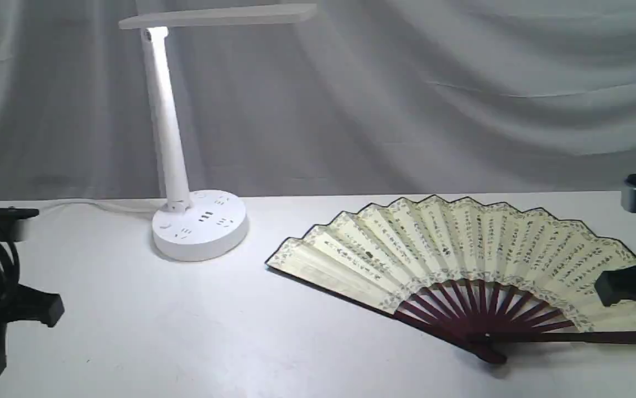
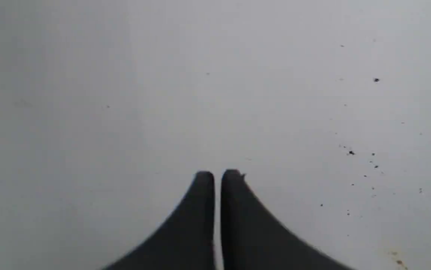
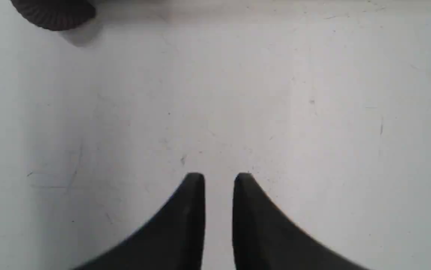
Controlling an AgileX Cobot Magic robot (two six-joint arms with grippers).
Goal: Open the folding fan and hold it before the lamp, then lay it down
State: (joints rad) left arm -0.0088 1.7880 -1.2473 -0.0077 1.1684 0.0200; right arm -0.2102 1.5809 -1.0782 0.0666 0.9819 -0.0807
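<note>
Lying spread flat on table (image 1: 130,331), fan (image 1: 462,243) right of lamp (image 1: 166,127); curtain (image 1: 406,99) behind. Left claw (image 2: 217,174) closed, right claw (image 3: 218,176) slightly parted.

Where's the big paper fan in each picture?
Exterior view: the folding fan lies spread open on the white table, right of the lamp.
Left wrist view: not in it.
Right wrist view: its dark handle end shows at the top left.
Shared landmark: the white table shows in all three.
</note>
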